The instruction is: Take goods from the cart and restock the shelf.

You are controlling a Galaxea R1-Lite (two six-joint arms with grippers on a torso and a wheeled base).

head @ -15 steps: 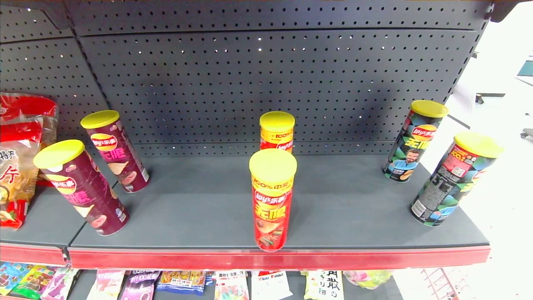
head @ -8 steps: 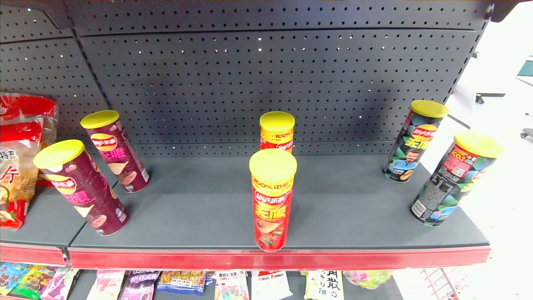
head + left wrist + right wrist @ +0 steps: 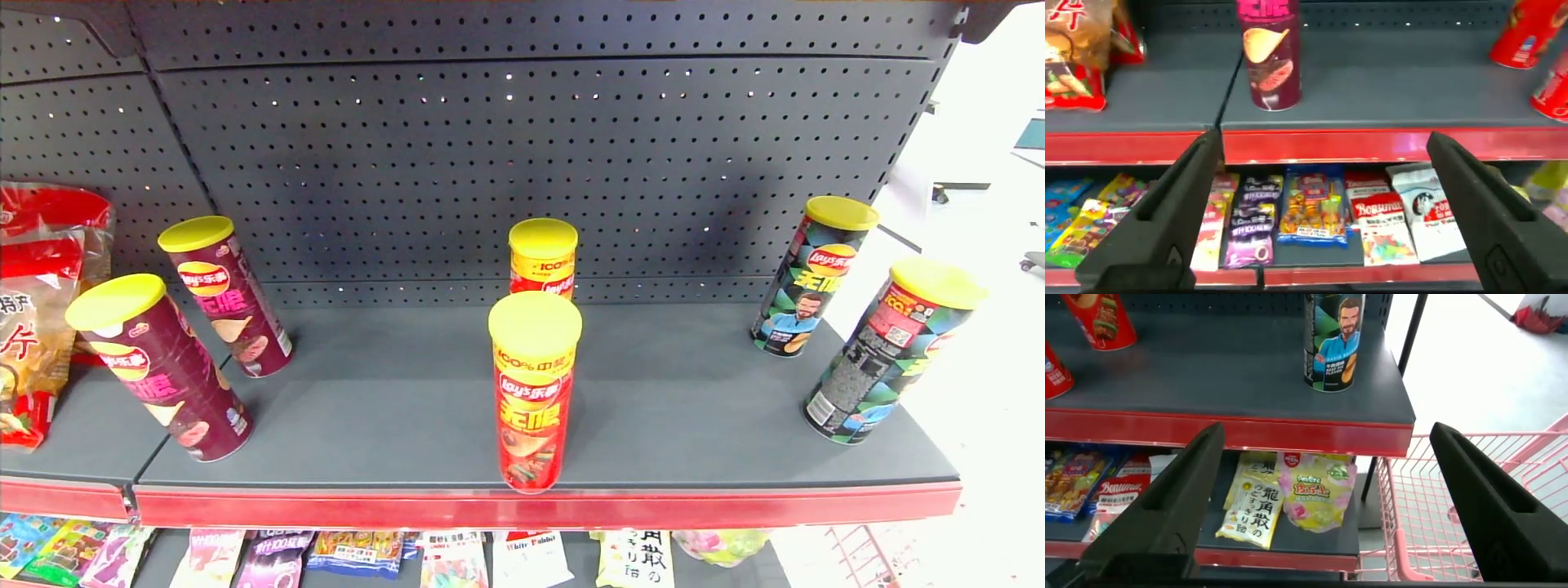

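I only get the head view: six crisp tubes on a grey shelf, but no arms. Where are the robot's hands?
Observer: The left gripper is open, pointing at the shelf's red front edge, with snack packets on the level below.
Visitor: And the other?
Observer: The right gripper is open too, holding nothing, near the shelf's right end.
Visitor: Where does it fetch stock from?
Observer: Presumably the pink wire cart, which stands on the floor just past the shelf's right end.
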